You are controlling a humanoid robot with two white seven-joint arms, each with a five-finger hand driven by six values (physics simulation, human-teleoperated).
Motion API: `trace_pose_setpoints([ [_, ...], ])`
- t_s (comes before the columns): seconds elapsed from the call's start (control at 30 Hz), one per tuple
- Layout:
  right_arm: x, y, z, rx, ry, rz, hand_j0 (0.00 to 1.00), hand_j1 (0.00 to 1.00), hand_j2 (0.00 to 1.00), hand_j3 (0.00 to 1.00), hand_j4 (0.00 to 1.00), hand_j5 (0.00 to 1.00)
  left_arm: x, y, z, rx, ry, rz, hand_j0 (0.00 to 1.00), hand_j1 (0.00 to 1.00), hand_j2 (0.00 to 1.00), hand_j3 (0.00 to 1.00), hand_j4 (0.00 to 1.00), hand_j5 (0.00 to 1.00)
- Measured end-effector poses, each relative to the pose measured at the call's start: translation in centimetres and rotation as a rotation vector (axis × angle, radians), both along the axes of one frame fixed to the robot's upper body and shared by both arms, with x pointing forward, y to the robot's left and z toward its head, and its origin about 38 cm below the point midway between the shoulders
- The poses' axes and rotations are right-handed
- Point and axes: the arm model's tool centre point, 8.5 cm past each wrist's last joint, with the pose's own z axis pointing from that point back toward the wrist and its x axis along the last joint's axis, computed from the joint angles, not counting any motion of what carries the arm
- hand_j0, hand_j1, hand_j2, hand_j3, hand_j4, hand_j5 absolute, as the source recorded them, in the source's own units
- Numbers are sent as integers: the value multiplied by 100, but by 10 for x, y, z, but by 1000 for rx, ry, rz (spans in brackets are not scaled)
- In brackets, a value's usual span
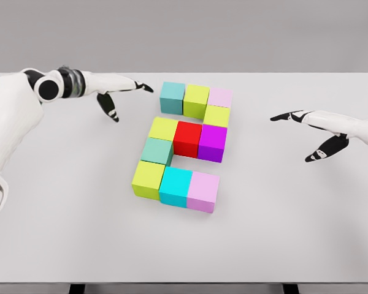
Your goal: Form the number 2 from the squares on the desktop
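Coloured blocks (185, 147) gathered at the middle of the white table (306, 233), eleven in all, packed edge to edge in the outline of a numeral 2: teal (172, 97), lime (196, 100) and pale pink (220, 97) along the top, another lime (216, 115) stepping down on the right, then lime (163, 128), red (187, 137) and magenta (212, 143) across the middle, a duller teal (157, 150) dropping on the left, and lime (148, 179), cyan (175, 186) and pink (203, 191) closing the base. By the look of it complete, or all but. Probably light, rigid and smooth-faced, likely to slide at a nudge and not to give under pressure; best taken by two opposite upright faces, or from above where neighbours crowd the sides. Little room for fingers between cubes set this tight, so any correction risks shoving an adjoining piece out of line, above all at the red centre, hemmed on both sides. Left hand (119, 95) poised over the table to the upper left of the figure, fingers spread and holding nothing, clear of the nearest teal cube. Right hand (316, 131) out to the right, well apart from the figure, likewise splayed and empty. Nothing else visible on the tabletop, only a plain grey wall (184, 30) behind
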Motion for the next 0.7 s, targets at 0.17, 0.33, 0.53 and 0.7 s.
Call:
trace_pose_setpoints([
  [0.17,0,1,0,1,1,2,100,100,100,100,100,100,1,-7,3,2,-7,-11,100,100,100,100,100,100],
  [0.33,0,1,-1,0,2,3,100,100,100,100,100,100,2,-16,3,3,-8,-27,100,100,100,100,100,100],
  [0.53,0,1,0,2,1,2,100,100,100,100,100,100,4,-20,11,2,-24,-36,100,100,100,100,100,100],
  [0.7,0,1,0,2,-1,2,100,100,100,100,100,100,4,-22,11,1,-26,-40,100,100,100,100,100,100],
])
